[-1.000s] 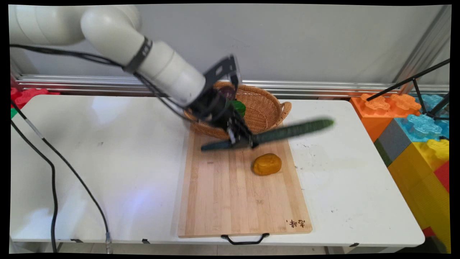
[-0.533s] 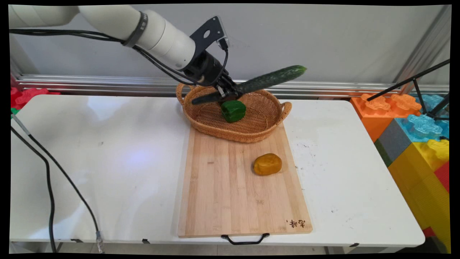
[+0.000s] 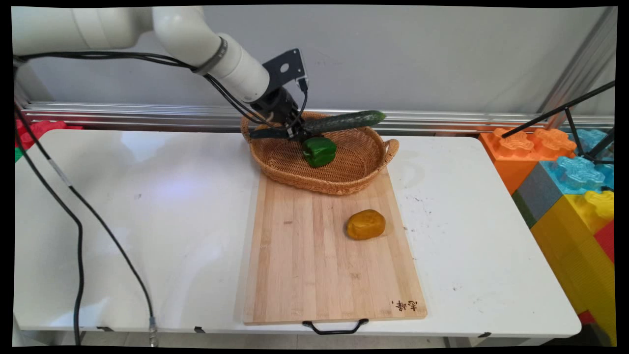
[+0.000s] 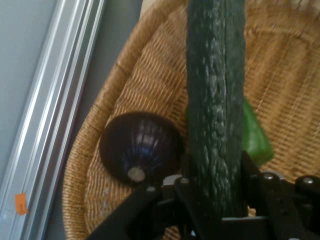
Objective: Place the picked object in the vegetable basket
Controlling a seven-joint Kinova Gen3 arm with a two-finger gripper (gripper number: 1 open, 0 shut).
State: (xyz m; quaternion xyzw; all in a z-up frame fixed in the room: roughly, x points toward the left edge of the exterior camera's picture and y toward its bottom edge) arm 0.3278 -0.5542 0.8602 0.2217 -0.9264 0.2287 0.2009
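Starting at the near edge of the white table (image 3: 147, 236): a wooden cutting board (image 3: 314, 265) lies lengthwise, its black handle (image 3: 335, 326) hanging over that edge. An orange-brown rounded item (image 3: 365, 224) sits on the board toward its right edge, a little past the middle. The board's far end touches or slips under a wicker basket (image 3: 354, 172), which stands at the far edge of the table, right of centre.

Inside the basket: a green bell pepper (image 3: 319, 151) near the middle, and, seen in the hand view, a dark purple rounded item (image 4: 139, 146) against the wall beside it.

Gripper (image 3: 296, 132) is above the basket's far left part, clamped on a long dark green cucumber (image 3: 344, 121) about a third of the way along its length. The cucumber is held clear of the basket, nearly level, its long end pointing right and slightly raised over the far rim, its short end sticking out left past the fingers. In the hand view the cucumber (image 4: 216, 100) runs straight up between the fingers, the pepper (image 4: 256, 137) partly hidden behind it.

Coloured toy blocks (image 3: 570, 177) stand beyond the table's right edge.
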